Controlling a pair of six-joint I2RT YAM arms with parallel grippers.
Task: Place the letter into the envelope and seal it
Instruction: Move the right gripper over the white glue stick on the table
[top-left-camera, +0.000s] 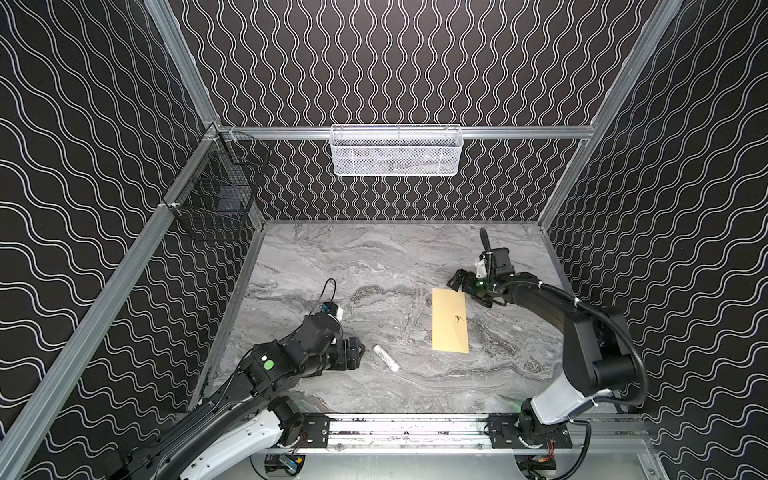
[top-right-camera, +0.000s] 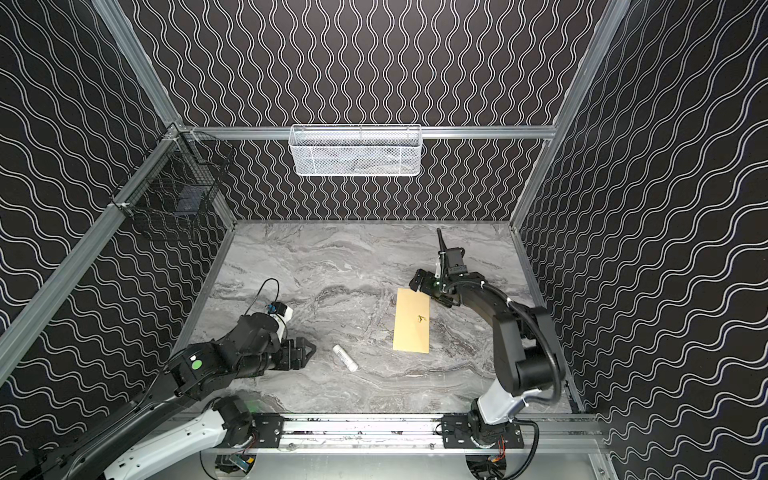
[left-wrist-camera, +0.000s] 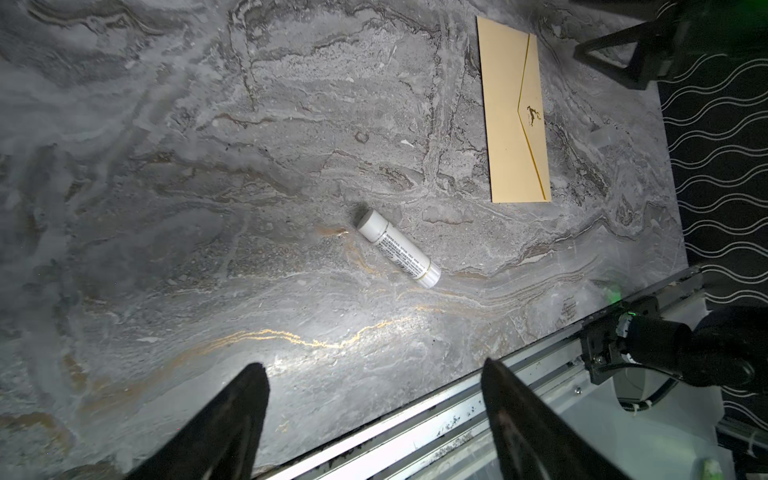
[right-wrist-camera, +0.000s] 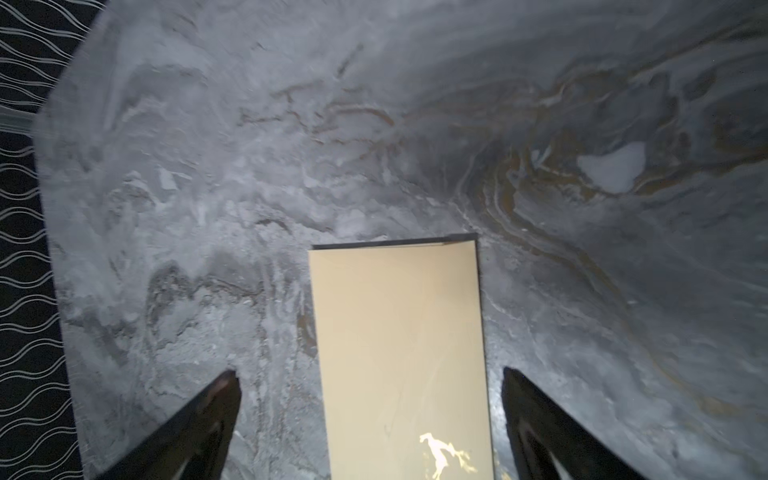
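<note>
The left gripper hangs well above the marble table in both top views. Its jaws are spread wide and empty, aimed toward a small white tube that lies on its side just beyond the fingertips, apart from them. The right gripper hangs at the far end of the envelope, jaws just as wide and gripping nothing; it does not touch the paper. The envelope lies flat on the right half of the table, long side running front to back, dark-gold mark facing up, apart from the tube. The left wrist view shows two black fingers parted over bare table. The tube lies ahead of them and the envelope farther off, its pointed flap folded down flat with the mark at the tip. The right wrist view shows the envelope running up between the parted fingers, a strip of table on either side.
</note>
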